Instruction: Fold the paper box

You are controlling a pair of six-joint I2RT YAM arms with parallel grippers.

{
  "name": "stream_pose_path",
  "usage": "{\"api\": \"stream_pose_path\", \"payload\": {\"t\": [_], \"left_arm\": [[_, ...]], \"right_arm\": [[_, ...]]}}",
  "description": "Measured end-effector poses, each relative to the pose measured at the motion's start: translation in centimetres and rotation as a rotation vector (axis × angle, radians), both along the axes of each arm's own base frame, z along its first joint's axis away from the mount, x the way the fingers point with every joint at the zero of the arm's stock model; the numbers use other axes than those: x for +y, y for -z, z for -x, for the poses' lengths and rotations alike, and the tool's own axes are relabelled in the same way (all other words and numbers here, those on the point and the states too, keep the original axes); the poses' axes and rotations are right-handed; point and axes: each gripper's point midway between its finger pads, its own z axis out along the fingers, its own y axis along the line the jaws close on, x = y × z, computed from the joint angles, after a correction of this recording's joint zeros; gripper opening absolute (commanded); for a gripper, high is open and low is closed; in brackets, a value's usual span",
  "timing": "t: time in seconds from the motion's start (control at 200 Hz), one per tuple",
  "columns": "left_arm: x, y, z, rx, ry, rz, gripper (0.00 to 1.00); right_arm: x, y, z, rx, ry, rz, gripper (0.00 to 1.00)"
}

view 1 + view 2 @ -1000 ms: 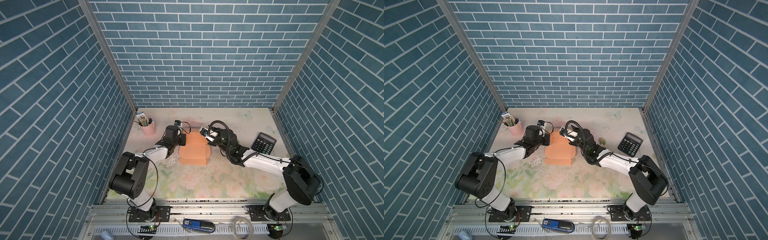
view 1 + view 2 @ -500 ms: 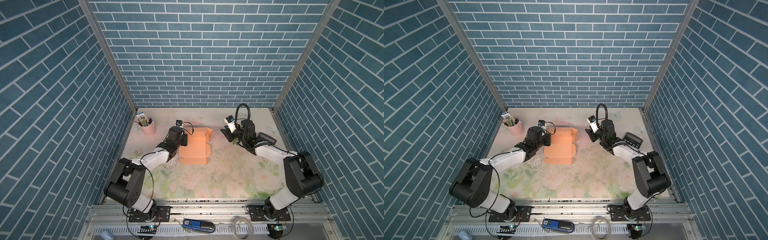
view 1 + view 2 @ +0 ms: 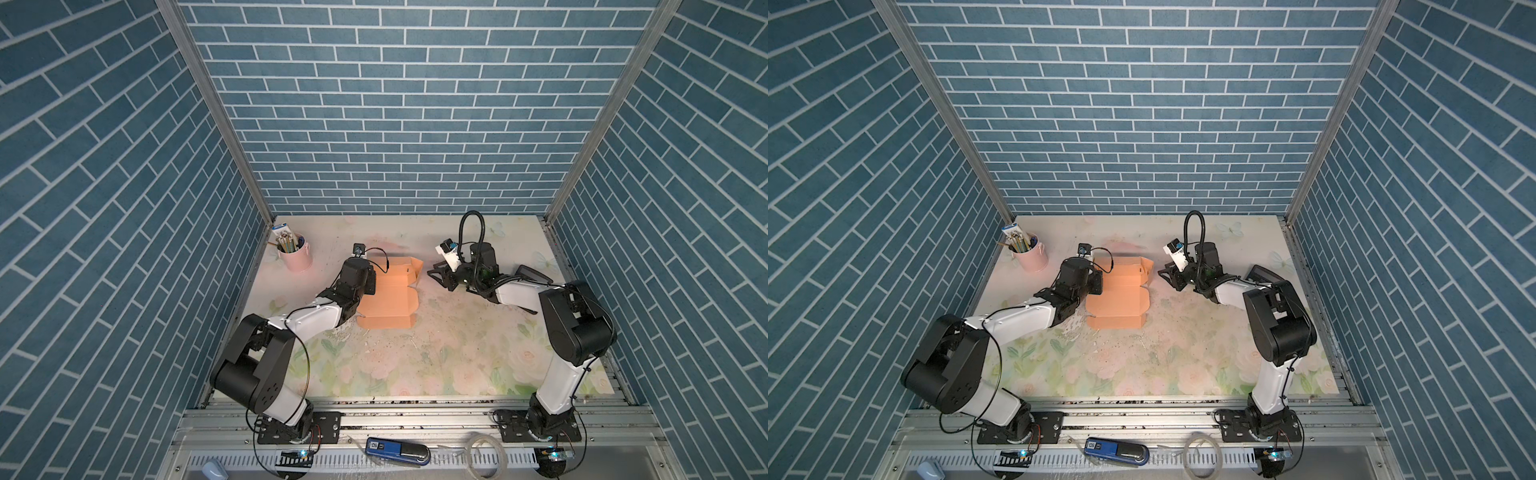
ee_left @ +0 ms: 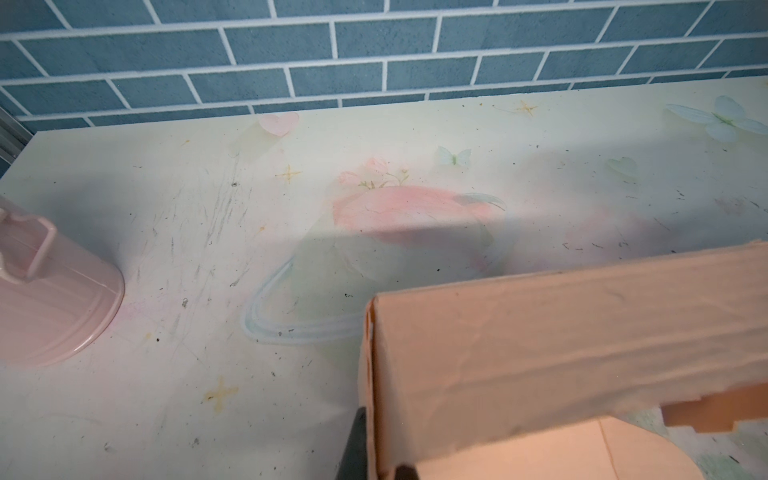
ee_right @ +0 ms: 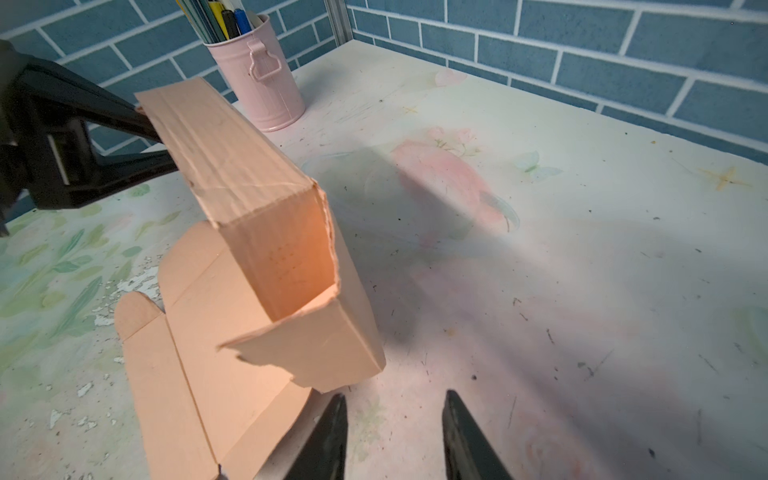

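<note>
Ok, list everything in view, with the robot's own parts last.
paper box: one, tan-orange, middle of the table, far wall folded upright.
pencil cup: one, pink, holds pens, far left corner of the table.
dark flat device: one, black, far right of the table, partly hidden.
table: one, pale floral print, scuffed.
walls: three, blue brick pattern, around the table.
blue device: one, blue and black, on the front rail.
clear tubing: one coil, see-through, front rail, right of the blue device.
left end effector: one, black, shut on the end of the paper box's upright wall.
right end effector: one, black, open and empty, just off the box's right side.
</note>
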Motion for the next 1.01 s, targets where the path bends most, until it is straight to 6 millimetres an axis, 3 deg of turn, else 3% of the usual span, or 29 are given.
{"api": "stream_pose_path", "payload": {"t": [0.33, 0.675, 1.005], "left_arm": [[-0.4, 1.4, -0.8, 0.001, -0.001, -0.002, 0.0], [-0.7, 3.1, -0.9, 0.028, 0.013, -0.009, 0.0], [-1.6, 2.6, -1.6, 0.027, 0.034, 0.012, 0.0]], "right_arm": [[2.5, -0.2, -0.2, -0.003, -0.09, -0.01, 0.37], [4.1, 2.1, -0.1, 0.027, -0.134, 0.047, 0.37], [5.8, 1.8, 0.1, 0.001, -0.152, 0.085, 0.36]]}}
